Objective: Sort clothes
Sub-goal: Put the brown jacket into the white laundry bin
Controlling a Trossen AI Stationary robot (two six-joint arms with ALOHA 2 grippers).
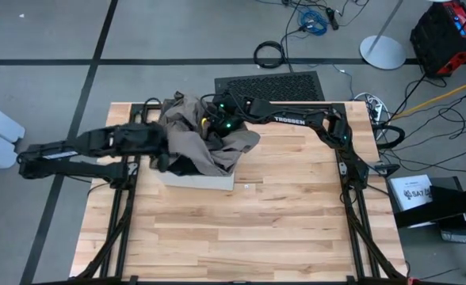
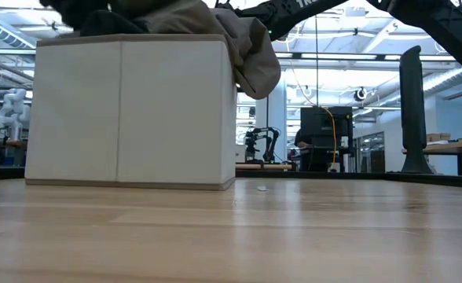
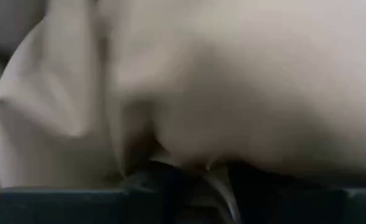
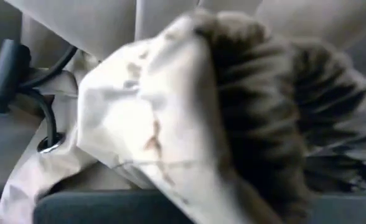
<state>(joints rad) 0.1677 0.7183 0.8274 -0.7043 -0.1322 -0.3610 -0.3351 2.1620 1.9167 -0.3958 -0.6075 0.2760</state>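
Seen from above, the khaki-tan garment (image 1: 209, 138) lies heaped over the beige box (image 1: 205, 180) at the far left part of the desk (image 1: 249, 229), with a dark navy piece (image 1: 187, 165) showing under its near edge. The left end effector (image 1: 163, 157) sits at the heap's left side and the right end effector (image 1: 215, 119) at its far side, both half buried in cloth, the left part open and the right shut, though I cannot tell whether either has a hold. From desk height, the box (image 2: 129, 110) fills the left of the frame and a fold of the khaki-tan garment (image 2: 251, 55) hangs over its right corner, a drape the overhead camera flattens; parts of both end effectors show at the top here. The left wrist camera is pressed against pale khaki cloth (image 3: 233, 81), its fingers not distinguishable. The right wrist camera gives what no other view does: a ribbed dark knit band (image 4: 258, 106) beside stained tan fabric (image 4: 145, 118). To separate 1 garment well, I judge each arm should pinch a single layer near an edge and lift straight up, slowly, so the navy piece beneath is not dragged out with it.
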